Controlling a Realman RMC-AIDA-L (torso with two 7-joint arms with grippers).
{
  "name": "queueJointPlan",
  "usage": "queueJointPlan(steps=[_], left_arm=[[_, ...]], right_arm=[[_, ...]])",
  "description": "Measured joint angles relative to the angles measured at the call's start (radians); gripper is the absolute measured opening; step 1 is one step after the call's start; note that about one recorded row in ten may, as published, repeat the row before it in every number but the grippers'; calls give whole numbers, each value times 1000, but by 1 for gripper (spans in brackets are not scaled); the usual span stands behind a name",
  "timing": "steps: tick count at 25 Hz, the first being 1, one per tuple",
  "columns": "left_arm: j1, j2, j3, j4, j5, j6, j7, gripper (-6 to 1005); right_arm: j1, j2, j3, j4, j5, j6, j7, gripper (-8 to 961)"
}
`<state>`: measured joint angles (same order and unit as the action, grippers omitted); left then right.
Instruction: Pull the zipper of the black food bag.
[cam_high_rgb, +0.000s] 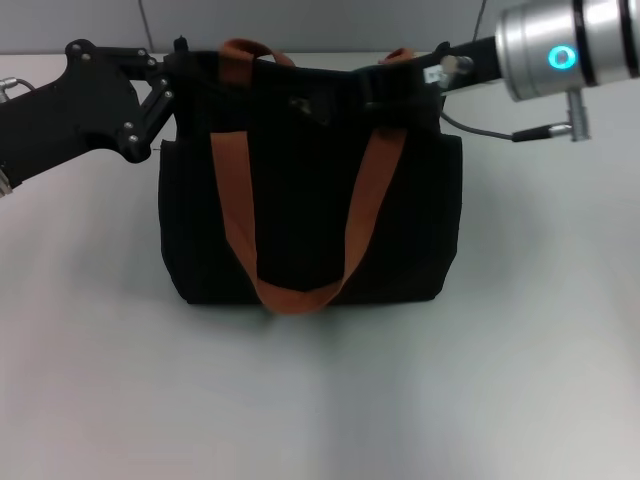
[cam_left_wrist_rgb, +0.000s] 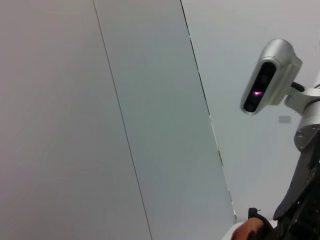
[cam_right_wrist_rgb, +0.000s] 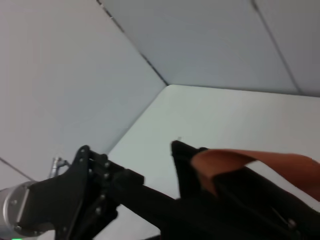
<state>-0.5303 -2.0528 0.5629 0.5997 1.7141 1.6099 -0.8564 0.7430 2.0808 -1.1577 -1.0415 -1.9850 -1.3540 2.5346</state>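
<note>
The black food bag (cam_high_rgb: 310, 220) stands upright in the middle of the white table, its rust-orange strap handles (cam_high_rgb: 232, 180) hanging down its front. My left gripper (cam_high_rgb: 183, 62) is at the bag's top left corner, shut on the fabric edge. It also shows in the right wrist view (cam_right_wrist_rgb: 167, 200), against the bag (cam_right_wrist_rgb: 240, 200) below an orange strap (cam_right_wrist_rgb: 240, 160). My right gripper (cam_high_rgb: 397, 85) is over the bag's top right, black against the black fabric. A small tab shape (cam_high_rgb: 299, 103) sits at the top middle of the bag; I cannot tell if it is the zipper pull.
The white table (cam_high_rgb: 320, 400) stretches in front of the bag and to both sides. A grey panelled wall (cam_left_wrist_rgb: 125, 100) stands behind. The left wrist view shows the robot's right wrist camera (cam_left_wrist_rgb: 265, 80) and a bit of orange strap (cam_left_wrist_rgb: 247, 229).
</note>
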Motion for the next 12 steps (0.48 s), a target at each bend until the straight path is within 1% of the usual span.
queueJointPlan(steps=[1,3,6,8,10,12], left_arm=[[0,0,0,0,0,0,0,40],[0,0,0,0,0,0,0,40],[1,-1,0,0,0,-1,0,41],[2,-1,0,1,0,-1,0,41],[2,-1,0,1,0,-1,0,41],[1,0,0,1,0,-1,0,41]], right_arm=[[0,0,0,0,0,0,0,-1],[-33,0,4,-36,-19,-10,11,-1],[-53,1,11,-59,-35,-17,15,0],[-90,2,13,-99,-42,-22,24,0],[-102,2,13,-112,-42,-22,28,0],[-129,2,14,-143,-42,-23,37,0]])
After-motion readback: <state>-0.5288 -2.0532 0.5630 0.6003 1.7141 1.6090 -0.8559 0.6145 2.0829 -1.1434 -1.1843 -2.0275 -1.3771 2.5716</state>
